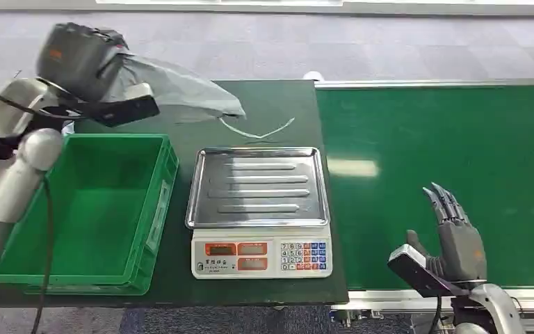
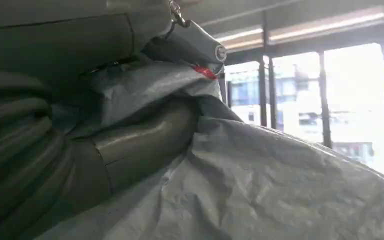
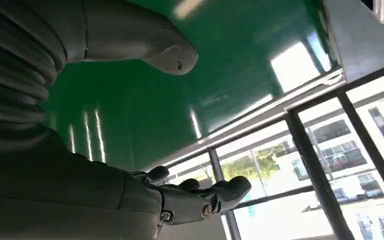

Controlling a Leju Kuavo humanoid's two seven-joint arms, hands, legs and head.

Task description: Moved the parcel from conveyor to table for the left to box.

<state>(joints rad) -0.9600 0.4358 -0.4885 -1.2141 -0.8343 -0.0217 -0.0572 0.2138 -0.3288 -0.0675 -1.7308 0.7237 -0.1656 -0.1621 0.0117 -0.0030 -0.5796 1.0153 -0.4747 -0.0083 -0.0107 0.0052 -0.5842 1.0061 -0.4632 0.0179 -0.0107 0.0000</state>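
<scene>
Left hand [image 1: 83,59]: raised at the far left of the table, above the back edge of the green crate; fingers closed round the gathered end of the grey parcel [image 1: 181,90]. The left wrist view confirms the grip, with crumpled grey film [image 2: 260,180] bunched against the thumb [image 2: 145,135]. The hold on one end lets the rest of the bag trail away, probably so it can be swung over the crate and released.

Parcel: a soft grey plastic mailer, one end lifted in the hand, the other end sagging toward the dark table top [image 1: 278,111] behind the scale. Whether that end touches the table cannot be told.

Green crate [image 1: 104,209]: open-topped, just left of the scale, directly below and in front of the holding hand; the likely destination.

Scale [image 1: 259,202]: steel tray bare, keypad facing the robot, between crate and conveyor.

White strip [image 1: 257,132]: a thin curved piece lying on the table behind the scale.

Right hand [image 1: 448,233]: fingers spread and extended, holding nothing, above the near edge of the green conveyor belt [image 1: 445,146]; apparently parked clear while the left arm works.
</scene>
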